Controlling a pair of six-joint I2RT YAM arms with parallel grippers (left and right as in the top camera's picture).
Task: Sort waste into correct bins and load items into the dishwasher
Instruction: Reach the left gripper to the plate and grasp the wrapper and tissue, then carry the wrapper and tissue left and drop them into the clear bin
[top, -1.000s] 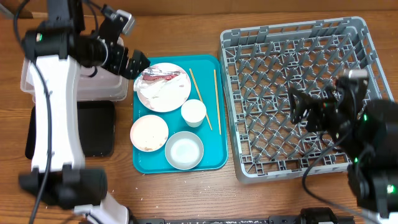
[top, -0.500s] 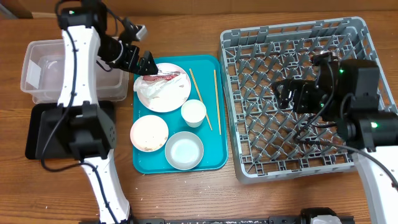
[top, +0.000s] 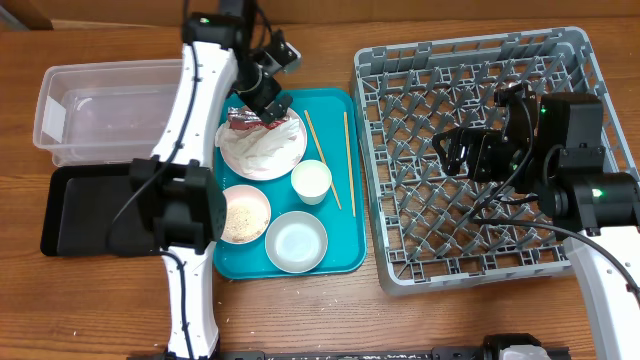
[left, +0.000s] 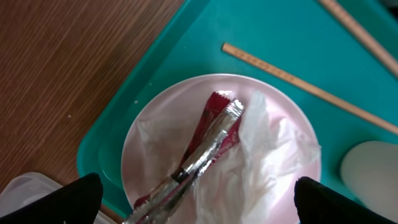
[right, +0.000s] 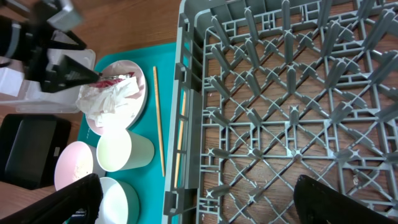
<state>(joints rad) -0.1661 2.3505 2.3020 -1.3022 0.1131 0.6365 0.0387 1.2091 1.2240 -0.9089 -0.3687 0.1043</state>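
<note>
1. At the teal tray's (top: 345, 250) near end: grey-green bowl (top: 296, 241), pink bowl (top: 243, 213); mid-tray, white cup (top: 311, 180) and chopsticks (top: 322, 159).
2. Far end: left gripper (top: 268, 108) spread over the plate (top: 297, 140); left wrist view shows the wrapper (left: 208, 146) crossing the napkin (left: 261, 168) plainly.
3. Right of the tray, right gripper (top: 452, 155) spread above the dish rack (top: 400, 272); left of it, clear tub (top: 100, 110), mostly seen only overhead.

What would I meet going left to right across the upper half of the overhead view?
clear tub → large plate → chopsticks → dish rack
</note>
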